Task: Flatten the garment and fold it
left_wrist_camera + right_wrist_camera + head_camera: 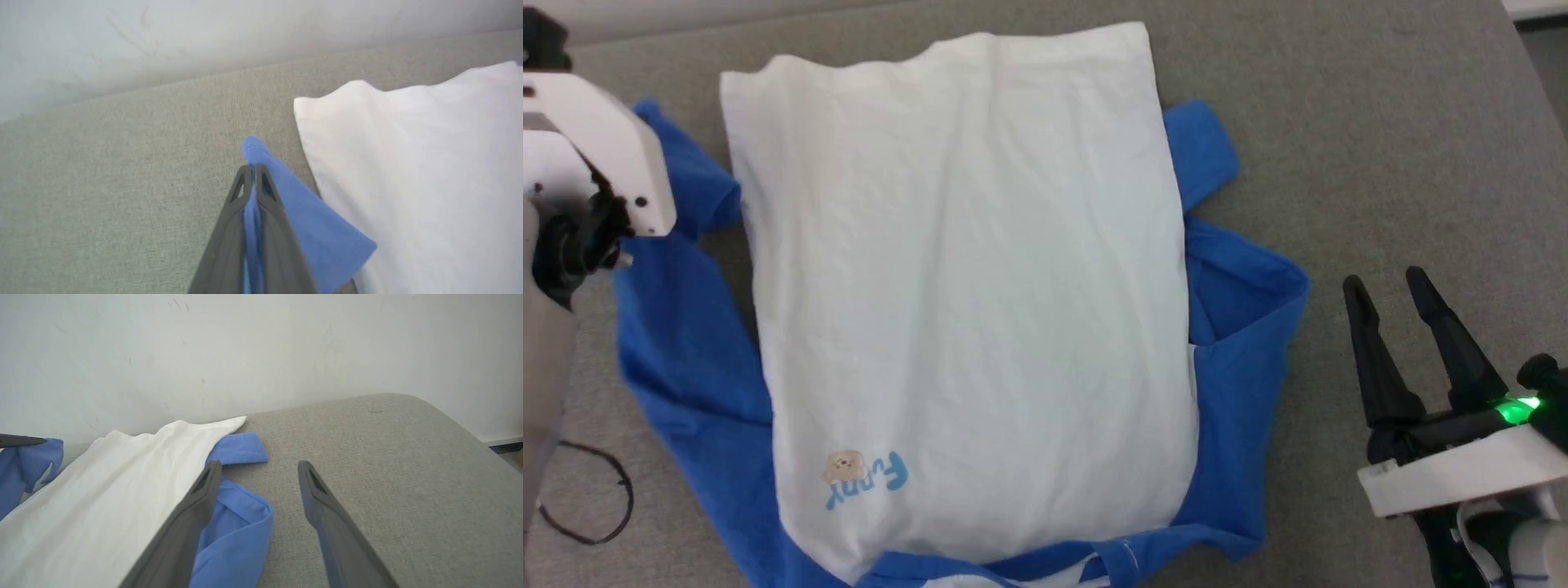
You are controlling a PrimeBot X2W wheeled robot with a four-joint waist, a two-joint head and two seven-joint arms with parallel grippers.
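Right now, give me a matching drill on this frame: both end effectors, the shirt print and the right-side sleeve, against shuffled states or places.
Things:
1. left end effector
2. right end effector
3. chest print
4. right-side blue sleeve

States or places:
A. low on the garment, toward the head view's left
B. open, holding nothing, apart from the garment
C. shut on blue fabric
D. bunched on the grey surface, ungripped

Pairs: 1-C, 2-B, 3-A, 4-D
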